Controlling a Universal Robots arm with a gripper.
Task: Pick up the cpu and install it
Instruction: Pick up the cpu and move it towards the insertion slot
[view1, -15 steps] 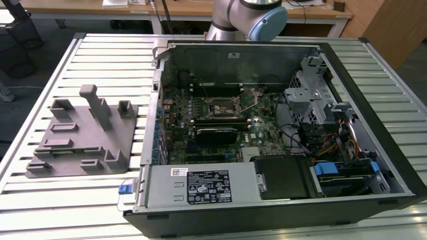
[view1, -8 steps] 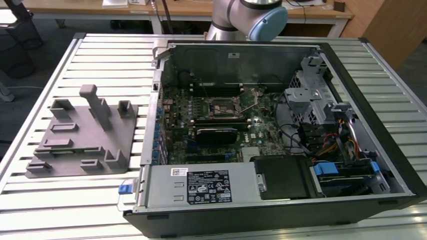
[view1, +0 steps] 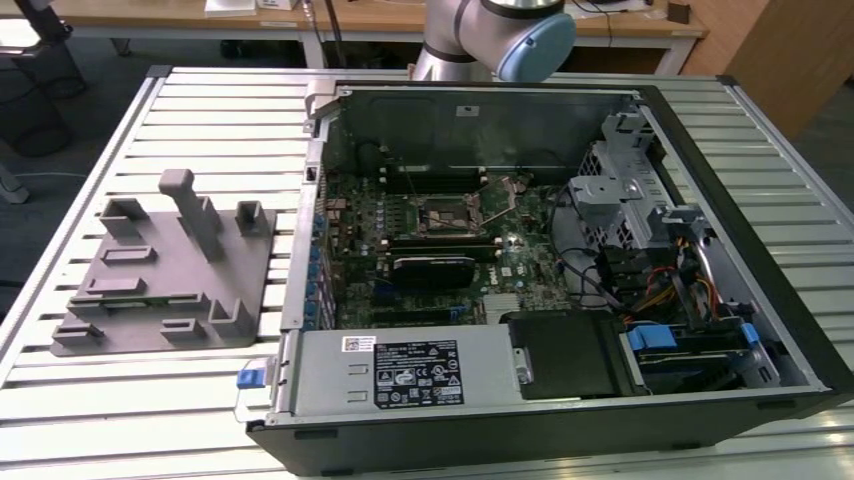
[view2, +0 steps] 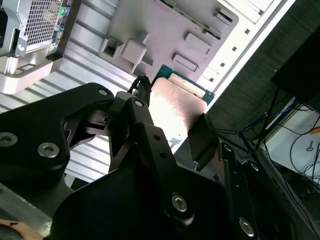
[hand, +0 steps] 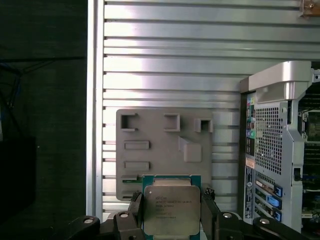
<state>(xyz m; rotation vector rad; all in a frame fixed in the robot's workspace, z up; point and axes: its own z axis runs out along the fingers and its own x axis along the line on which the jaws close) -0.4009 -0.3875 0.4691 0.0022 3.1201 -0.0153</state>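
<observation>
Cpu (hand: 171, 212) gripped in the tool (hand: 171, 199), above the grey tray (hand: 165, 145).
The tool's two fingers are closed on the cpu's opposite edges, holding it flat over the slatted surface (hand: 170, 50). The arm (view1: 514, 35) rises behind the open computer case (view1: 534, 250), which is on the exterior view's right of the tray.
</observation>
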